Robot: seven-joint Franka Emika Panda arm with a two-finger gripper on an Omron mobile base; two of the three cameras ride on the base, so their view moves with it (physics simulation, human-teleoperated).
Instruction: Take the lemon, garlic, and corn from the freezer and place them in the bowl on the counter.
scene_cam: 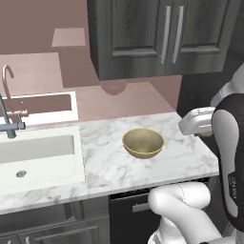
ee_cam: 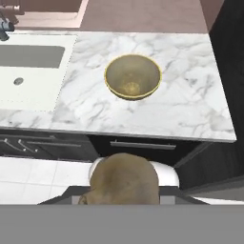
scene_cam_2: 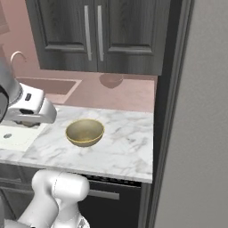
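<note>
Closed on a pale brownish lump (ee_cam: 125,178), claw (ee_cam: 125,200) back from the bench (ee_cam: 190,105), bowl (ee_cam: 133,76) ahead at twelve o'clock.

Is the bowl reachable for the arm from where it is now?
Probably yes. The bowl sits alone and empty in the open on the counter, right of the sink, with nothing standing over or around it.
</note>
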